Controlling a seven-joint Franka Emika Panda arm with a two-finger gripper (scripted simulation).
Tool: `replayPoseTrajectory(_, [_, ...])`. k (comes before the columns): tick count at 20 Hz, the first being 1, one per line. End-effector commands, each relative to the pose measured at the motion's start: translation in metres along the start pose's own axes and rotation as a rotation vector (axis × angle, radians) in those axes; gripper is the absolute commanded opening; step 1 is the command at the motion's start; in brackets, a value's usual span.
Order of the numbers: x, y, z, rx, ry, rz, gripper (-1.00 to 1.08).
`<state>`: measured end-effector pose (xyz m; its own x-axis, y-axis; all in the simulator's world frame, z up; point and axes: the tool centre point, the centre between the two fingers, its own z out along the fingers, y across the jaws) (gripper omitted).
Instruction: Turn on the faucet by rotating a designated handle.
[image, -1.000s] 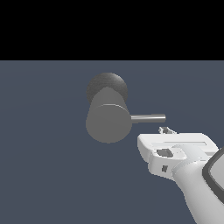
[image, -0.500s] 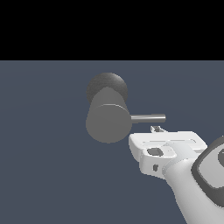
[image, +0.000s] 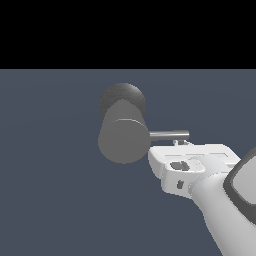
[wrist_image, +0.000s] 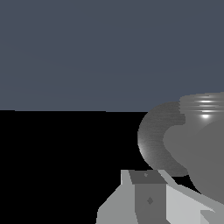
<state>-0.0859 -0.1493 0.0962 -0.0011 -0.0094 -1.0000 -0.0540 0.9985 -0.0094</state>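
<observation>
The faucet (image: 123, 140) is a thick grey cylinder with a flat round face and a darker dome behind it. Its handle (image: 170, 134), a thin silvery rod, sticks out level toward the exterior view's right. My gripper (image: 180, 143) sits directly below the rod's outer half, with the white hand behind it. The short fingertips (image: 176, 142) point up, close together, and nearly touch the rod's underside. Nothing is held between them. In the wrist view the faucet (wrist_image: 192, 140) fills one side just past my fingers (wrist_image: 148, 192). The rod is not distinguishable there.
A flat blue-grey floor (image: 55, 190) stretches all around the faucet. My white forearm (image: 220, 215) runs off toward the exterior view's lower right corner.
The gripper has shifted toward the exterior view's left and risen slightly, bringing its fingertips up under the handle. Faucet and handle have not moved.
</observation>
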Motion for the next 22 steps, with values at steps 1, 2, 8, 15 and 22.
replayPoseTrajectory(1, [-0.010, 0.000, 0.000, -0.001, -0.002, 0.001, -1.00])
replayPoseTrajectory(2, [-0.014, 0.000, 0.000, -0.001, -0.002, 0.001, -1.00])
replayPoseTrajectory(8, [-0.035, -0.003, 0.000, -0.001, -0.002, 0.001, -1.00])
replayPoseTrajectory(15, [-0.027, -0.003, -0.001, 0.002, 0.034, 0.007, -1.00])
replayPoseTrajectory(22, [-0.054, 0.003, 0.000, 0.000, 0.022, 0.005, -1.00])
